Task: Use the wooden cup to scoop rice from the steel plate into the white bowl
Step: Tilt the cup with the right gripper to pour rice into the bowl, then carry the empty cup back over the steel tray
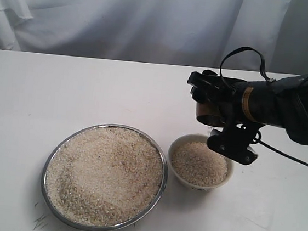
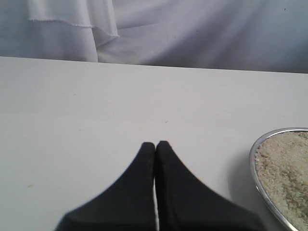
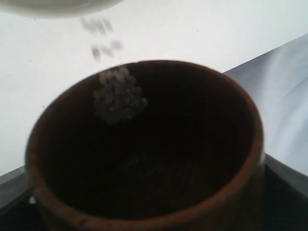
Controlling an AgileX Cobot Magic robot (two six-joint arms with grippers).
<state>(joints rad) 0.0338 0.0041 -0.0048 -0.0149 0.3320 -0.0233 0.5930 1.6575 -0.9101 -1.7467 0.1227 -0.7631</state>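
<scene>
Reddish-brown wooden cup [image 3: 149, 154], dark inside, pale rice [image 3: 118, 98] near rim

Reaches in from the right edge of the exterior view with the right arm [image 1: 295, 105], black-sleeved, forearm held close to level. Ends in the right claw [image 1: 209, 102], raised clear of the surface [image 1: 34, 97], fingers clamped on the wooden cup [image 1: 207, 115]. Carries a black cable [image 1: 249, 51] looped above the wrist and a camera bracket [image 1: 232, 143] slung beneath it. Holds the left claw [image 2: 155, 147] high over the surface, both black fingertips pressed together, nothing between them.
</scene>
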